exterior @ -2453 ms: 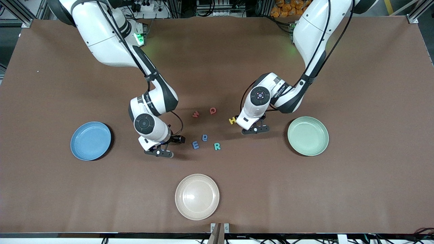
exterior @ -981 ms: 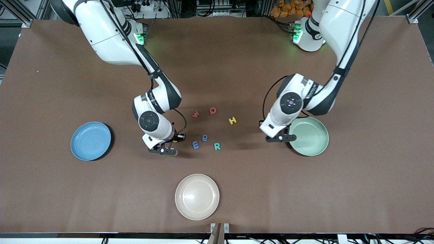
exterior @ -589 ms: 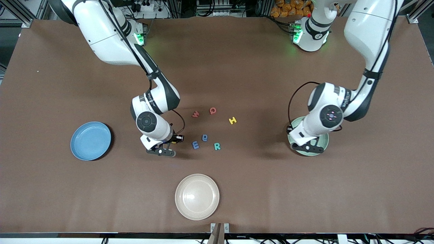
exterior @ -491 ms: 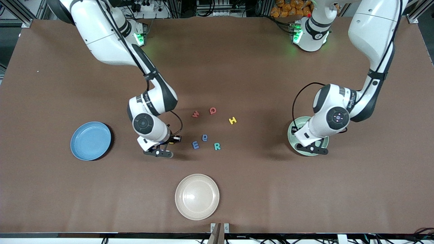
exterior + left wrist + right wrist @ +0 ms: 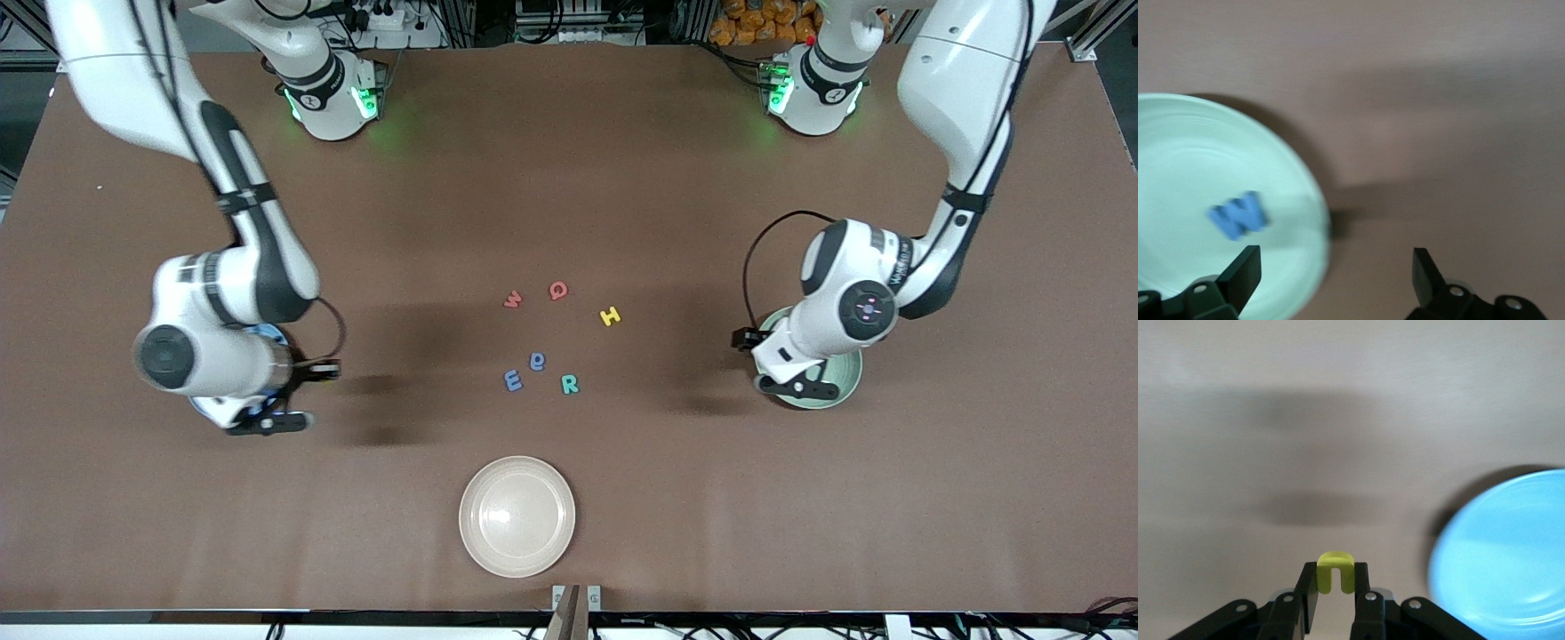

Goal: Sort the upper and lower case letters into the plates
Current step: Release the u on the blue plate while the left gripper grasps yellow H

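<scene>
My right gripper (image 5: 267, 420) (image 5: 1335, 579) hangs at the edge of the blue plate (image 5: 269, 332) (image 5: 1511, 567), shut on a small yellow letter (image 5: 1335, 568) shaped like an arch. My left gripper (image 5: 797, 387) (image 5: 1335, 272) is open over the rim of the mint green plate (image 5: 849, 373) (image 5: 1178, 160), nothing between its fingers. A blue W (image 5: 1238, 215) lies in that plate. On the table's middle lie a red w (image 5: 513, 300), red Q (image 5: 557, 290), yellow H (image 5: 610, 316), blue E (image 5: 513, 380), blue e (image 5: 537, 361) and teal R (image 5: 569, 384).
A cream-white plate (image 5: 516, 516) sits nearer the front camera than the letters. The right arm's wrist covers most of the blue plate in the front view, and the left arm's wrist covers part of the mint plate.
The right arm has swung from beside the loose letters over to the blue plate. The left arm has moved from beside the loose letters out to the mint plate.
</scene>
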Tool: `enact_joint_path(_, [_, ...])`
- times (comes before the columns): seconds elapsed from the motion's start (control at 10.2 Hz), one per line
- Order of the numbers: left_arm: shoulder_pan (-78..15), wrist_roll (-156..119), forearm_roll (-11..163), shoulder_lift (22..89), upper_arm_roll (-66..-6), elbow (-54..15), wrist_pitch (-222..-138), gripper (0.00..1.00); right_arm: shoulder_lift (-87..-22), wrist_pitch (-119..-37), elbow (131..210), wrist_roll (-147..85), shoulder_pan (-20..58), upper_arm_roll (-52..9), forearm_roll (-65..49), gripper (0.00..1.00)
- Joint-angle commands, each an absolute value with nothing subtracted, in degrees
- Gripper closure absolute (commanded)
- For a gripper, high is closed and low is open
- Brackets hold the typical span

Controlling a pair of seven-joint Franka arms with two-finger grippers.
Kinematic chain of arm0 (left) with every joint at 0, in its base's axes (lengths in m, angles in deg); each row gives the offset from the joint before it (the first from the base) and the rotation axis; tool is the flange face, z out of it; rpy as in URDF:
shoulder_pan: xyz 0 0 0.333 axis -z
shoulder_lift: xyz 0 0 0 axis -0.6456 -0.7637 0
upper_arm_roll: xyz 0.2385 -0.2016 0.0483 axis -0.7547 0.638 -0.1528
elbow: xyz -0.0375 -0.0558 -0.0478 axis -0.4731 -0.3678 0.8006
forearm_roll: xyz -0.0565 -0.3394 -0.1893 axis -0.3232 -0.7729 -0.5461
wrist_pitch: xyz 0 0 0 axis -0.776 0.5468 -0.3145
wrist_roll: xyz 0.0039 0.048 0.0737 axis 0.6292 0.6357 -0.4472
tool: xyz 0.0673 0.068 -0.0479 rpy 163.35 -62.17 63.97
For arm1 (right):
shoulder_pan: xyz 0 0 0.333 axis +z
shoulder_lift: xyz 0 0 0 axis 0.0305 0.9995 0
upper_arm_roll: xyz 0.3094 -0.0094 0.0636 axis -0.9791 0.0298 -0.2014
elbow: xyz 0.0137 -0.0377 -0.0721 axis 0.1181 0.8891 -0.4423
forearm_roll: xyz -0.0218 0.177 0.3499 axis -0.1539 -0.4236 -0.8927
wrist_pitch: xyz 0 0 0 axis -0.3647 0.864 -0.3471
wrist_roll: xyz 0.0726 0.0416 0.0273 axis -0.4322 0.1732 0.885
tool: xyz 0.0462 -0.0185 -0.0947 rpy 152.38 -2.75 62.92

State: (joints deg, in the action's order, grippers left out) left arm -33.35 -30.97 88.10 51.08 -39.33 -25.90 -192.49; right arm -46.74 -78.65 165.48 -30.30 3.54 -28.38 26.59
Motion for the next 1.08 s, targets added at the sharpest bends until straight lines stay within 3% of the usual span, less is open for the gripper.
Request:
enact_joint_path(0.0, [-25.66, -46.28, 87.19, 46.34, -39.78, -18.45, -192.25, 0.00, -45.43, -78.58, 163.41, -15.80, -3.85, -29.30, 30.53, 1.00])
enact_joint_path(0.2, [-20.02, -58.86, 87.54, 41.68, -39.78, -12.81, -192.25, 0.00, -43.41, -78.76, 161.39, -9.87, -6.77, -29.30, 30.81, 1.00])
enact_joint_path(0.29, [-17.73, -63.19, 87.62, 39.57, -40.04, -10.53, -192.34, 0.00, -43.31, -78.85, 161.29, -10.29, -6.78, -29.30, 30.72, 0.66])
enact_joint_path(0.39, [-15.19, -66.28, 87.71, 36.94, -40.39, -7.37, -192.43, 0.00, -43.31, -78.85, 161.38, -10.81, -6.78, -29.30, 30.20, 0.07])
enact_joint_path(0.49, [-12.38, -70.92, 87.89, 33.35, -41.00, -3.69, -192.69, 0.00, -43.31, -78.76, 161.56, -10.82, -7.04, -29.30, 29.76, 0.00])
enact_joint_path(0.59, [-9.39, -74.71, 87.80, 31.92, -43.18, -2.43, -193.13, 0.00, -43.31, -78.67, 161.64, -10.90, -7.22, -29.30, 29.67, 0.00])
enact_joint_path(0.98, [-7.16, -78.00, 88.06, 32.43, -44.79, -4.78, -193.13, 0.00, -44.10, -77.45, 163.31, -16.34, -4.33, -29.74, 26.17, 0.00])
